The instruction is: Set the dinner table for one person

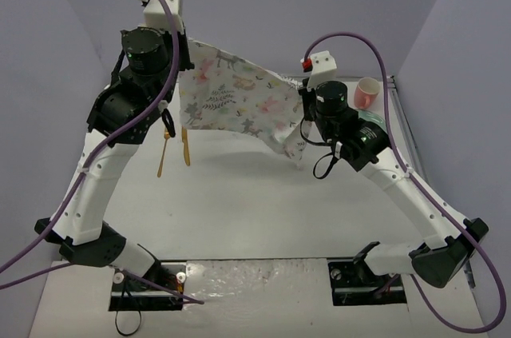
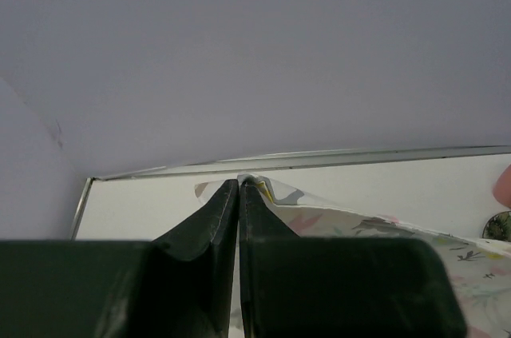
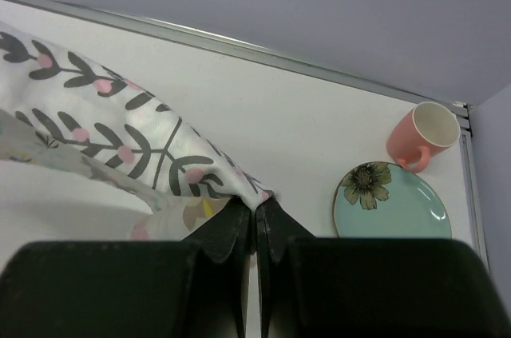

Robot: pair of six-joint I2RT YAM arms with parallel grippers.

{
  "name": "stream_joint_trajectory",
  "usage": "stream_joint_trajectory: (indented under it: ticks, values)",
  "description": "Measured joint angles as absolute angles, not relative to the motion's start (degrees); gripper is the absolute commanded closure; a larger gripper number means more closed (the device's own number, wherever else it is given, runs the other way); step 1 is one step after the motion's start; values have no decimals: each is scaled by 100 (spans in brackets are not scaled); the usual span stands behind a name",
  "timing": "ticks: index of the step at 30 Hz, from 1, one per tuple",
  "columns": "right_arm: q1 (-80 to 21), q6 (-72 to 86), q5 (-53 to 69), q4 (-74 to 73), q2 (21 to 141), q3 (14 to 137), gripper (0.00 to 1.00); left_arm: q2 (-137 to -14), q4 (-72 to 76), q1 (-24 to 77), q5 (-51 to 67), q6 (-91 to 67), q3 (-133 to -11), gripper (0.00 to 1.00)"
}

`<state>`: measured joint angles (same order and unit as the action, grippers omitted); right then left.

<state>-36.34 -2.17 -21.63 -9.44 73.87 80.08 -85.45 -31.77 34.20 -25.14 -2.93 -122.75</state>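
Observation:
The floral white placemat (image 1: 235,98) hangs stretched in the air between my two grippers above the far half of the white dinner table (image 1: 239,194). My left gripper (image 2: 239,182) is shut on its left corner, seen in the left wrist view (image 2: 335,222). My right gripper (image 3: 257,204) is shut on its right corner (image 3: 120,142). A pale blue plate with a flower (image 3: 391,206) and a pink cup (image 3: 421,137) stand at the far right; the cup also shows in the top view (image 1: 366,93). A gold fork (image 1: 163,154) and knife (image 1: 186,148) lie on the table under my left arm.
The table has thin metal edging along its far side (image 3: 239,46) and grey walls (image 1: 279,2) close behind and at both sides. The arm bases (image 1: 263,282) sit at the near edge, with purple cables looping beside them.

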Motion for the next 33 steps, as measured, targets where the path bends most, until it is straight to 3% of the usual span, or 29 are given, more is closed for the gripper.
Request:
stream_joint_trajectory:
  ticks: [10,16,22,24,27,33]
  values:
    - [-2987,-484,-2104,-1068,7643,7921,100,-9887,-3149,2956,-2102,-329,-12373,100]
    - [-2810,-677,-2301,-1140,7896,8152,100,-11237,-3274,2755,-1602,-349,-13421,100]
    - [-2816,-946,-2209,-1072,7674,8455,100,-11248,-3071,2662,-1297,-345,-13574,100]
    - [-2826,-1002,-2052,-1072,7478,8440,100,-10879,-2526,2653,-1225,-331,-12996,100]
    - [-2916,-1033,-1811,-972,7075,8201,100,-9735,-1541,2647,-1166,-294,-11090,100]
    - [-3379,-825,-1387,-884,6412,6805,97,-8047,-111,2575,-1466,-426,-7792,100]
